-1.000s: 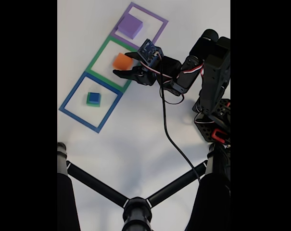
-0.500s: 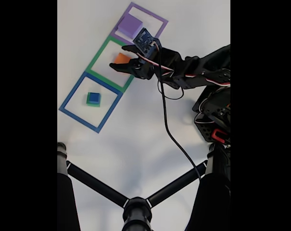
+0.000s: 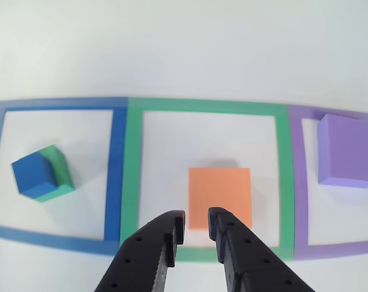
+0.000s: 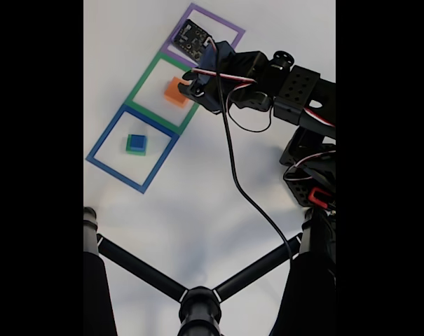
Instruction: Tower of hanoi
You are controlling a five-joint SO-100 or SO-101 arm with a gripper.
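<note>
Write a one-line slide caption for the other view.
Nearly closed gripper hovers at orange block in green frame.

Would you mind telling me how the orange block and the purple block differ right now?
The orange block lies inside the green frame; the purple block lies inside the purple frame. The orange block sits square to its frame, directly ahead of the hand; the purple block sits off to the right, slightly turned. Both are square foam blocks lying alone.

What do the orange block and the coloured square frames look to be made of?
The orange block looks like foam: matte, uniform colour, no gloss, though soft plastic cannot be ruled out. The blue frame, green frame and purple frame look like flat printed or taped bands on the white surface, casting no shadow.
</note>
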